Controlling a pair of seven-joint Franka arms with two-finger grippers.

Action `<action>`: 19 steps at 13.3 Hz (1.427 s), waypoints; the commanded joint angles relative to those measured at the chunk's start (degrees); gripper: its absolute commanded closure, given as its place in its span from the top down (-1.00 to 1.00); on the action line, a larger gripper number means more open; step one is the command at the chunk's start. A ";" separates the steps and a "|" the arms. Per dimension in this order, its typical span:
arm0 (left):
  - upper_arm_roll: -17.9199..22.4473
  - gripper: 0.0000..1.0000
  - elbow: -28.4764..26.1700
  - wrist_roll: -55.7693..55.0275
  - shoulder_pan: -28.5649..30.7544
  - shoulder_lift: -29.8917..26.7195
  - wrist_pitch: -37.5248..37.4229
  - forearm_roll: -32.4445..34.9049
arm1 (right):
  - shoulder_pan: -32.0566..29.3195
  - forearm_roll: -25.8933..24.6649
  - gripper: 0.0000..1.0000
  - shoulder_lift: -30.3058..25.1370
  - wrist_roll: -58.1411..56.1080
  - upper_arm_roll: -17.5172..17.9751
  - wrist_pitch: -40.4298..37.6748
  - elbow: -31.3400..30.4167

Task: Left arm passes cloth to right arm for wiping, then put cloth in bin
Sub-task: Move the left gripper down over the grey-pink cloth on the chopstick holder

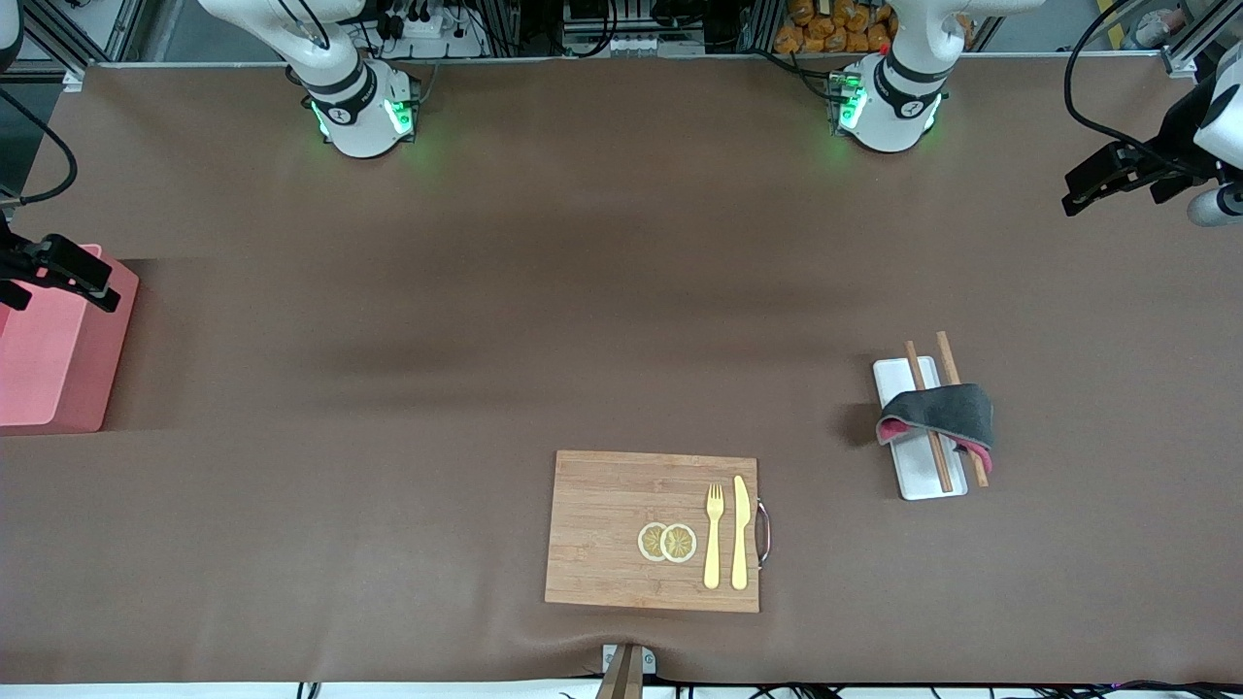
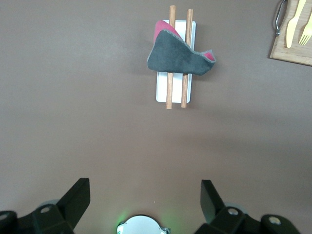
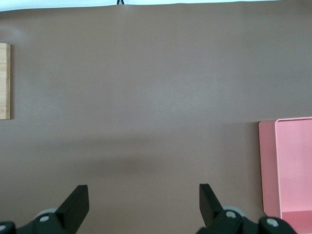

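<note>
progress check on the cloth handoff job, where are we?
Nothing looks done yet. The cloth lies draped over the chopsticks on the white tray, untouched. In hand: nothing; the left gripper is up over the left arm's end of the table, jaws open, and the right gripper waits beside the bin, jaws open. Left: pickup, handoff, wiping, and dropping the cloth into the empty-looking bin.

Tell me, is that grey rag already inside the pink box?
No, the cloth lies draped over the chopsticks on the white tray; the bin holds none.
</note>
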 commanded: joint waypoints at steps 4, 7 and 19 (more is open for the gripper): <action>0.75 1.00 1.68 0.23 -0.72 0.68 -1.31 -0.89 | -0.73 -0.16 1.00 -0.12 0.27 0.44 -0.25 0.10; 0.66 1.00 1.68 0.40 -0.46 0.94 -1.31 -0.62 | -0.81 -0.07 1.00 -0.03 0.10 0.44 -0.25 0.10; 0.66 1.00 1.77 -0.83 0.07 21.05 22.57 -1.24 | -0.81 -0.07 1.00 0.23 0.01 0.44 -0.60 0.10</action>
